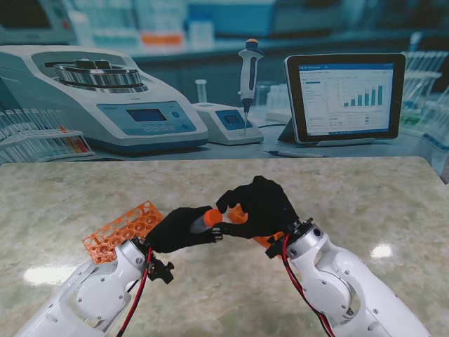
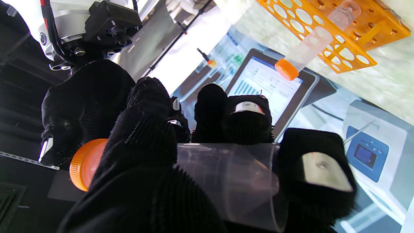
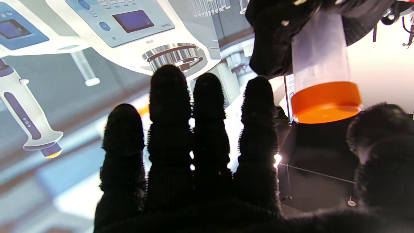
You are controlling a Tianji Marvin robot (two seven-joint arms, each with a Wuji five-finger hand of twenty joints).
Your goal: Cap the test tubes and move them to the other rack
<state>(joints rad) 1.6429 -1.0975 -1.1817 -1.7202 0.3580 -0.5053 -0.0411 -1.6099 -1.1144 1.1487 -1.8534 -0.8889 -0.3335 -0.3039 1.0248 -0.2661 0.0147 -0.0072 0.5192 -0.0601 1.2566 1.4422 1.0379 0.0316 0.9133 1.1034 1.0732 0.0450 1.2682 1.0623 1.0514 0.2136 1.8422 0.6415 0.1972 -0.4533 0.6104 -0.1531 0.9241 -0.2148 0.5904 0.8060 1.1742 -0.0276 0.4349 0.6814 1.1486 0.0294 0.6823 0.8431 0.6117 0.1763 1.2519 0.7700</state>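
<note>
— Fingers [image 2: 142,142] of the left hand [image 1: 175,228] wrap the clear tube [image 2: 226,181], held over the tabletop [image 1: 70,189] right of the orange rack [image 1: 119,228].
— Orange cap [image 3: 326,102] on?
— Looks seated. Right hand [image 1: 259,203] hovers beside it, fingers [image 3: 207,129] part bent, holding nothing.
— Slippery?
— Probably: light, stiff, smooth plastic. I'd grip mid-barrel, not the cap.

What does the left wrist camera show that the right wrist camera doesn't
Only the left wrist view shows the orange rack with a capped tube standing in it, plus the tablet. Only the right wrist view shows the right robot hand's fingers part bent and off the cap, and the pipette. Both show the left robot hand gripping a clear tube with an orange cap on its end.
</note>
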